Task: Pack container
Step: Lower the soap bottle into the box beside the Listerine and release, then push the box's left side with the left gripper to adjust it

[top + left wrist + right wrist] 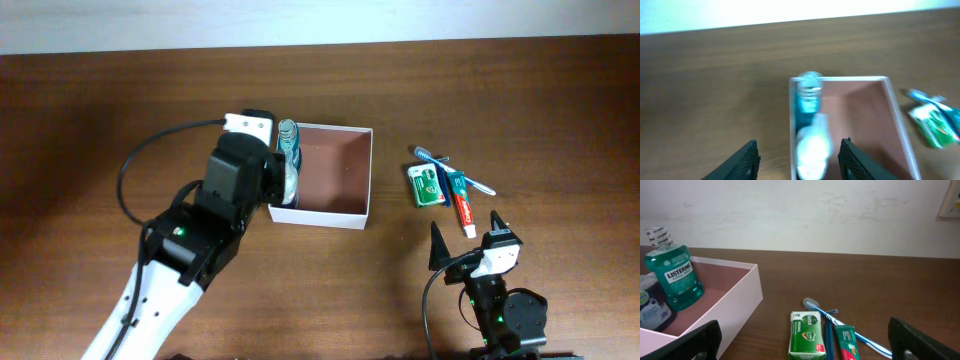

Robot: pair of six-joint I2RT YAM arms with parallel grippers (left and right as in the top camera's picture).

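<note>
Overhead: the square, shallow, white-walled container (345, 170) with a pinkish-brown inside sits mid-table. A teal mouthwash bottle (289, 140) and a white plastic bottle (290, 186) stand against its left wall. Outside to its right lie 4 things: a blue toothbrush (452, 171), a dark-blue stick-like item, a green-and-white packet (426, 186) and a red-and-white toothpaste tube (463, 208). I judge 2 of 6 packed.

Left wrist: the left gripper (799, 142) hangs over the white bottle, fingers parted wider than it, gripping nothing.

Right wrist: the right gripper (805, 340) is spread wide and empty, near the 4 loose things. The container's walls look thin, and its floor is bare on this side.
</note>
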